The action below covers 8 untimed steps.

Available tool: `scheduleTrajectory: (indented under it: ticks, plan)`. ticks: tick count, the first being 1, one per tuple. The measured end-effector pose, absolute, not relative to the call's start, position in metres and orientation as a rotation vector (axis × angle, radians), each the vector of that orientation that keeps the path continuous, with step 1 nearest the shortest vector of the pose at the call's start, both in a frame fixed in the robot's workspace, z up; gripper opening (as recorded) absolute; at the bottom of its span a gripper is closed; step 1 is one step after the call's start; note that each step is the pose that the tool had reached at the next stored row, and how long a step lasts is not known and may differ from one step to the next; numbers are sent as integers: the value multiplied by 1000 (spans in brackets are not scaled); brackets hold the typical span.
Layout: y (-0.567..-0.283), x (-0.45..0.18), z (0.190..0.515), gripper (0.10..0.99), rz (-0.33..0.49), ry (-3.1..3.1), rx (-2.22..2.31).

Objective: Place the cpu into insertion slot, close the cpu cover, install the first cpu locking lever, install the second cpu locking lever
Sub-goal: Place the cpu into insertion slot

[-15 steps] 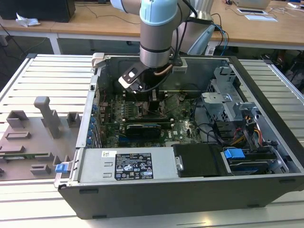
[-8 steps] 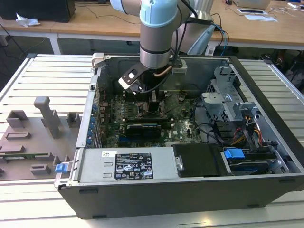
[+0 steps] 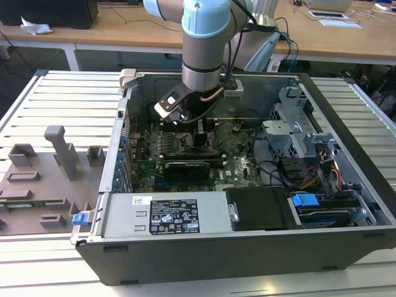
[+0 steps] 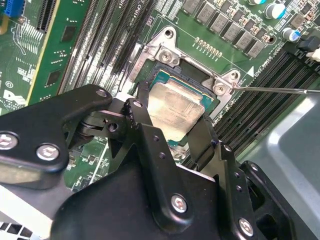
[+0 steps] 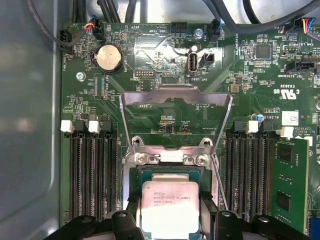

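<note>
In both wrist views the cpu (image 5: 169, 205) (image 4: 175, 106), a pale silver square chip, sits between my black fingers (image 5: 131, 216), right over the insertion slot (image 5: 170, 159) (image 4: 167, 52). My gripper (image 5: 170, 216) (image 4: 172, 124) is shut on the chip's two opposite edges. Green board edging shows around the chip inside the socket's silvery rim. Whether the chip rests fully in the slot I cannot tell. The cpu cover (image 5: 175, 92) stands raised on its hinge behind the slot, window open. A thin locking lever (image 5: 219, 182) (image 4: 272, 90) sticks out beside the socket. In the exterior view my gripper (image 3: 197, 133) reaches down into the computer case.
Rows of black memory slots (image 5: 95, 175) (image 5: 250, 175) flank the socket closely on both sides. A long black card (image 3: 185, 168), the power supply (image 3: 167, 216) and a drive cage (image 3: 297, 133) with cables stand inside the case. Grey fixtures (image 3: 43, 179) lie on the table at the exterior view's left.
</note>
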<state>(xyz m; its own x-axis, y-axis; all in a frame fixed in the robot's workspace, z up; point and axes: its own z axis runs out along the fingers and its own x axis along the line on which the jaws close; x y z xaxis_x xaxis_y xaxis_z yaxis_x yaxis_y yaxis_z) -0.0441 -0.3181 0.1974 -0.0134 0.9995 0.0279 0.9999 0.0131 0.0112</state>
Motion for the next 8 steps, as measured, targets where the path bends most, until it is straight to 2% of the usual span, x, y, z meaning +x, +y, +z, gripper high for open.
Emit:
scheduleTrajectory:
  ticks: [6,7,8]
  plan:
    - [-318,-44,196,545,-43,-2227,-2198]
    - [-318,-44,196,557,-46,-2227,-2197]
    - [-318,-44,196,616,-45,-2227,-2198]
